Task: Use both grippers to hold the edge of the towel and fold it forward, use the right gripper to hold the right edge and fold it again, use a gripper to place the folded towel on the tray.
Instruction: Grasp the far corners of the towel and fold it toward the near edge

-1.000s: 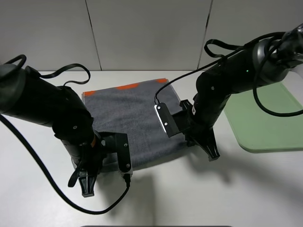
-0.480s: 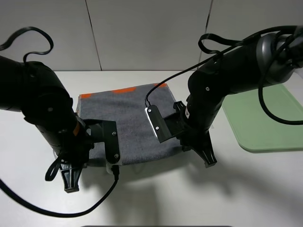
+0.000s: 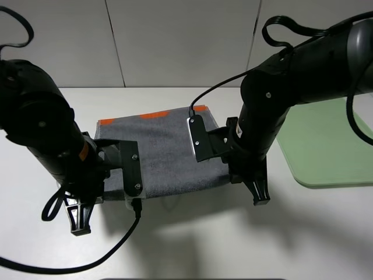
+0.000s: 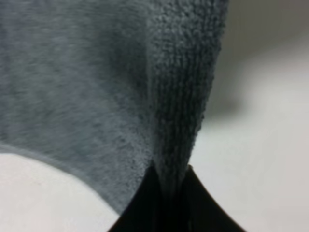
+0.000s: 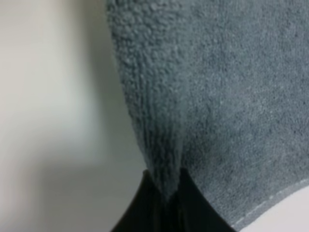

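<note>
Starting big: on the bench (image 3: 192, 245), the green tray (image 3: 326, 151) is parked to the right and the grey towel (image 3: 166, 151) is spread mid-bench. Its near hem (image 3: 175, 189) is pinched tight at either end by the left tool (image 4: 169, 186) and right tool (image 5: 165, 189), so the orange far border (image 3: 154, 115) lies straight ahead for the fold.

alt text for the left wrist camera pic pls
Extreme close-up of a dark grey terry cloth towel, its edge bunched into a ridge and pinched between the two black fingertips of the left gripper, which is shut on it. A blurred white tabletop shows past the cloth.
</note>
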{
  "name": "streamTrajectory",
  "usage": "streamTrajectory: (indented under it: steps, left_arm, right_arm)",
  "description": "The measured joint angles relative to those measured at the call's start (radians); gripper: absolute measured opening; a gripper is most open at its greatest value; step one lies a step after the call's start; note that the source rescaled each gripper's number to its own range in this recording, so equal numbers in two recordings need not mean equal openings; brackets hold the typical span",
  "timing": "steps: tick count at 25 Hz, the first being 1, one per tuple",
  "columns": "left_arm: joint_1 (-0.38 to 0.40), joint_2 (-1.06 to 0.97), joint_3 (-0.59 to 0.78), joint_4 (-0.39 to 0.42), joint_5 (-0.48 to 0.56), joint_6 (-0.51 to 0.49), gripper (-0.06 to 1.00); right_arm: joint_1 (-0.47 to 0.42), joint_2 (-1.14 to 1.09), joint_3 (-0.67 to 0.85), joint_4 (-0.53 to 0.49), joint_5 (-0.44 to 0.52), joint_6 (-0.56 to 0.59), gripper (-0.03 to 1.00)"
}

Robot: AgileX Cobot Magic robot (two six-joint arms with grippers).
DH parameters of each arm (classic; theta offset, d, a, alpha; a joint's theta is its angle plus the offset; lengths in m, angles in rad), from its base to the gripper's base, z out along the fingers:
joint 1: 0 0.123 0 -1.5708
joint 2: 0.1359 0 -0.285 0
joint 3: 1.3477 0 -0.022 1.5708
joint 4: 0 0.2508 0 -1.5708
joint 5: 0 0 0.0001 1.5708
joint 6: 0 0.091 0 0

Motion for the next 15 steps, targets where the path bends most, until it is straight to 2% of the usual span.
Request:
streamTrajectory:
  steps: [7,15]
  left_arm:
    - [-0.001,-0.052,0.000,-0.012,0.036,0.000,0.00]
    - [-0.002,-0.124,0.000,-0.087,0.080,0.000,0.00]
  right_arm:
    - [0.000,-0.063,-0.010,0.054,0.086,0.044,0.00]
    - [0.000,-0.141,-0.022,0.091,0.183,0.111,0.00]
